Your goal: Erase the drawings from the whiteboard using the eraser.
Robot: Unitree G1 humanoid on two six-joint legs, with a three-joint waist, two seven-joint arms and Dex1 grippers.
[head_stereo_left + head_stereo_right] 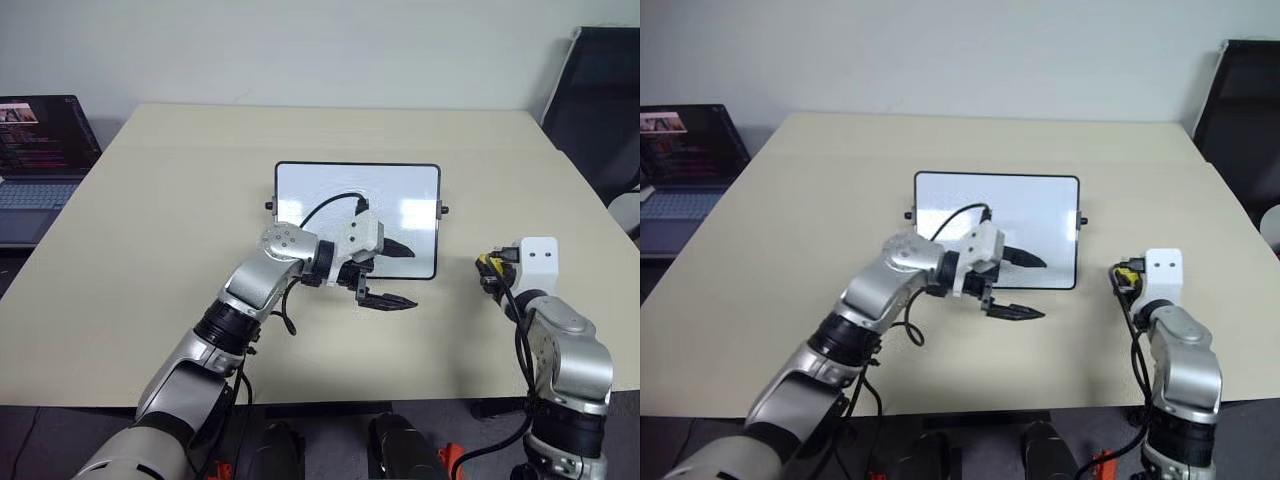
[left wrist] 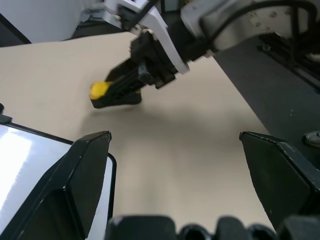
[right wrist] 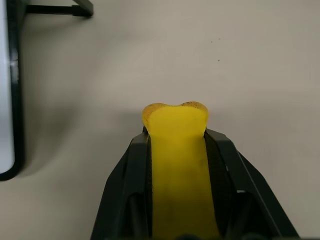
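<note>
Eraser (image 3: 176, 165) sits pinched in my right claw (image 3: 175, 145), its yellow end poking out past the two black fingers, which press on its long sides. That claw hangs just above the bare desk (image 1: 150, 200), off to the right of the whiteboard (image 1: 330, 185) and well clear of its frame. From my left wrist I see the same claw with the yellow tip (image 2: 99, 90) low over the desk, a shadow under it.

My left claw (image 1: 395, 272) is spread wide and holds nothing. It points to the right in front of the board's lower right corner: one finger (image 1: 398, 248) is in front of the white surface, the other (image 1: 390, 300) hangs past the lower edge, over the desk.

The whiteboard stands mid-desk, white face toward me, small black knobs at both short ends. Its visible surface looks white with window glare; I cannot make out any drawings on it.

A laptop (image 1: 40, 160) stands open off the desk's far left, and a dark chair (image 1: 600, 100) at the far right.
</note>
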